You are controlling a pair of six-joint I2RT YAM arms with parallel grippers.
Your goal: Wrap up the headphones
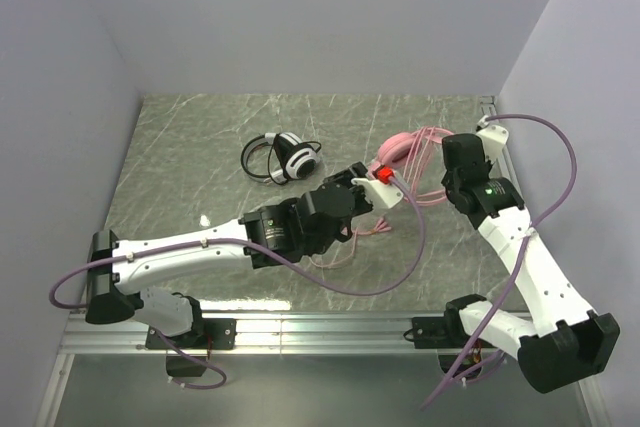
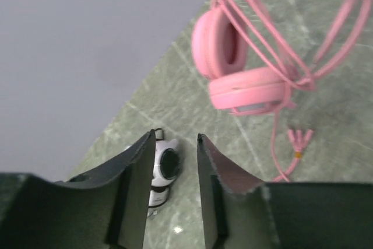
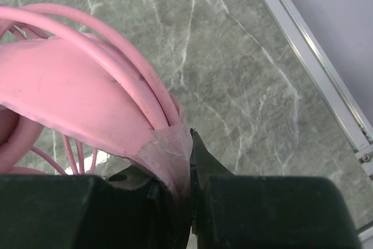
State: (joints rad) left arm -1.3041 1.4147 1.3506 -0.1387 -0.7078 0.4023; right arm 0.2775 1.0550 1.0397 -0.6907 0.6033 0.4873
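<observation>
The pink headset (image 1: pixel 405 152) is at the right of the counter (image 1: pixel 200 147). Its cable (image 2: pixel 256 21) is looped along the headband (image 3: pixel 76 97), which the right jaws pinch tight. The left jaws stand partly apart nearby, holding nothing. The black-and-white headset (image 1: pixel 285 157) lies further left on the counter.

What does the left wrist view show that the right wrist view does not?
Only left wrist: the left gripper open and empty, the black and white headset beyond its fingers, and the ear cups and split plug end of the pink headset. Only right wrist: the right gripper shut on the pink headband with cable strands over it, and the table's edge rail. Both: the pink headset and marbled tabletop.
</observation>
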